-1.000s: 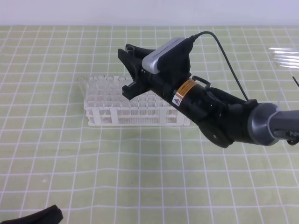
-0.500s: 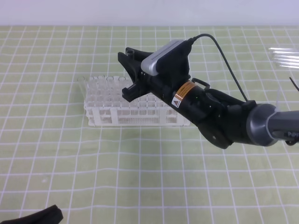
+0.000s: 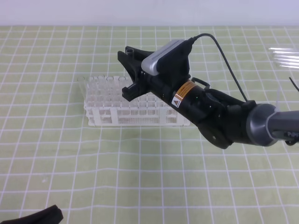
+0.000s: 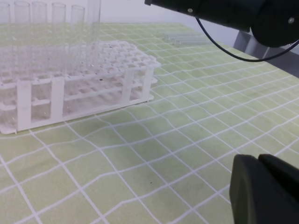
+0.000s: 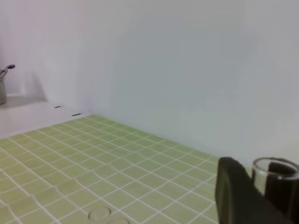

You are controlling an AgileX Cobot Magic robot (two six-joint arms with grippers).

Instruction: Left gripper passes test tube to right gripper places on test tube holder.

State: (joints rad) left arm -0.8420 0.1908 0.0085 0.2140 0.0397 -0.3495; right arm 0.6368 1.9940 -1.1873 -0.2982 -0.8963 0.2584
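Note:
My right gripper [image 3: 126, 71] hangs over the white test tube holder [image 3: 140, 114], shut on a clear test tube [image 5: 274, 169] whose open rim shows between its fingers [image 5: 230, 189]. In the left wrist view that tube [image 4: 93, 18] stands upright over the holder's [image 4: 135, 56] back rows. I cannot tell whether its lower end sits in a hole. My left gripper [image 3: 44, 215] rests low at the near left edge, shut and holding nothing, with its fingers [image 4: 266, 191] close to the mat.
Several clear tubes [image 4: 37, 14] stand in the holder's back row. Spare tubes [image 3: 285, 53] lie at the far right of the green checked mat. The right arm [image 3: 233, 121] stretches across from the right edge.
The right gripper with the tube has shifted very slightly over the holder, then held still. The left gripper has not moved.

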